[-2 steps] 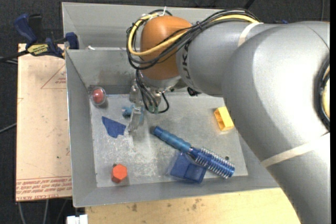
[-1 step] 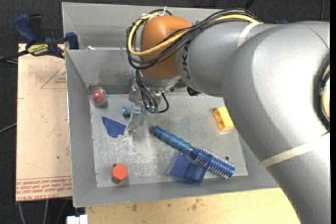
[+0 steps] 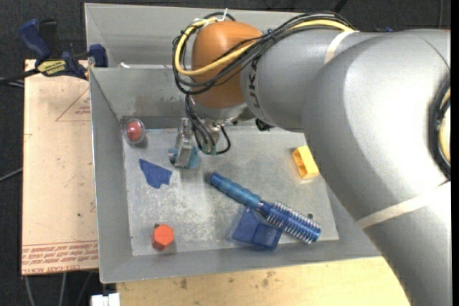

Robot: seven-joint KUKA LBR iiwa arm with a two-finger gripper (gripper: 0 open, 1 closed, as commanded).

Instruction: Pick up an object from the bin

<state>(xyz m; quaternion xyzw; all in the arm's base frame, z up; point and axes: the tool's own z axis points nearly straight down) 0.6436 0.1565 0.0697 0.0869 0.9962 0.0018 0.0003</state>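
Note:
My gripper (image 3: 188,145) hangs low over the bin's back left part, just under the orange wrist cover. Its tip is right at a small light-blue thing (image 3: 181,158) on the bin floor; whether it touches that thing I cannot tell. A flat dark-blue scrap (image 3: 155,173) lies just to the left of it. A red ball (image 3: 134,131) rests near the back left corner. A blue brush (image 3: 265,206) with a long handle lies diagonally to the right of the gripper, bristles toward the front right.
A blue block (image 3: 253,232) sits under the brush head near the front wall. An orange-red block (image 3: 163,236) lies at the front left, and a yellow block (image 3: 305,162) at the right. The thick grey arm covers the bin's right side.

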